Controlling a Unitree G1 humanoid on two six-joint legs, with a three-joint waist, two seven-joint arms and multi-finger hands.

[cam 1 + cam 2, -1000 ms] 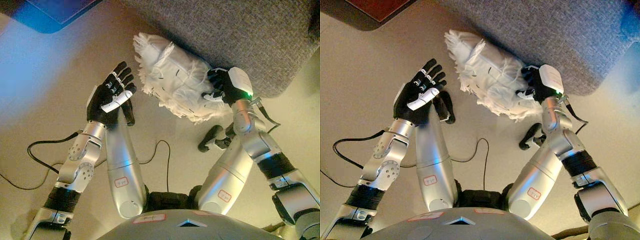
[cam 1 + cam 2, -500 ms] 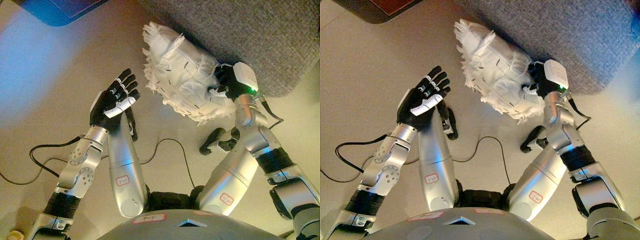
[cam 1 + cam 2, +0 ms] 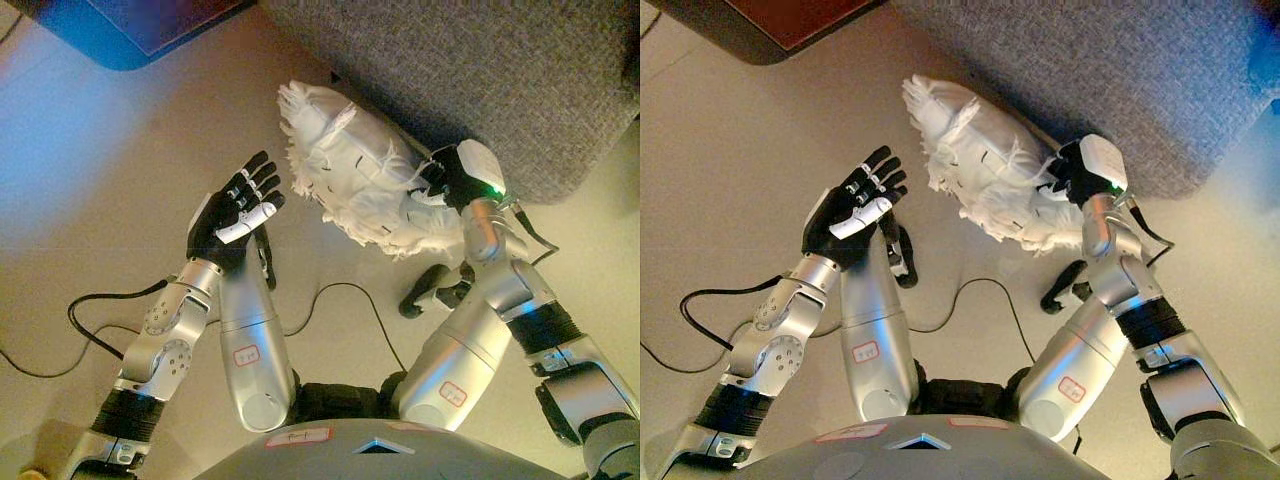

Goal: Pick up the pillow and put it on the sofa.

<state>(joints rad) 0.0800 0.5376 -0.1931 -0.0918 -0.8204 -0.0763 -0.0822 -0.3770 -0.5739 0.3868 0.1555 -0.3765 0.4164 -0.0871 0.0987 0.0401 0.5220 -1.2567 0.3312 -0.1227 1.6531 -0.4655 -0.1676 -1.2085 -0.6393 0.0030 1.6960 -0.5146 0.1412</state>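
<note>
A white fringed pillow [image 3: 360, 175] hangs above the beige floor, just in front of the grey sofa [image 3: 480, 70]. My right hand [image 3: 455, 180] grips the pillow's right end with its fingers curled into the cloth. My left hand [image 3: 235, 210] is held up with straight, spread fingers, palm turned toward the pillow's left edge, a short gap away and touching nothing. The pillow's far side is hidden against the sofa front.
The sofa's front edge runs across the top right of the view. A dark flat object [image 3: 770, 25] with a reddish top lies on the floor at the top left. Beige floor [image 3: 100, 190] spreads out to the left of my left hand.
The pillow and my right hand have risen slightly. My left hand has stayed open beside it, now nearer the pillow's fringe. The camera has shifted a little.
</note>
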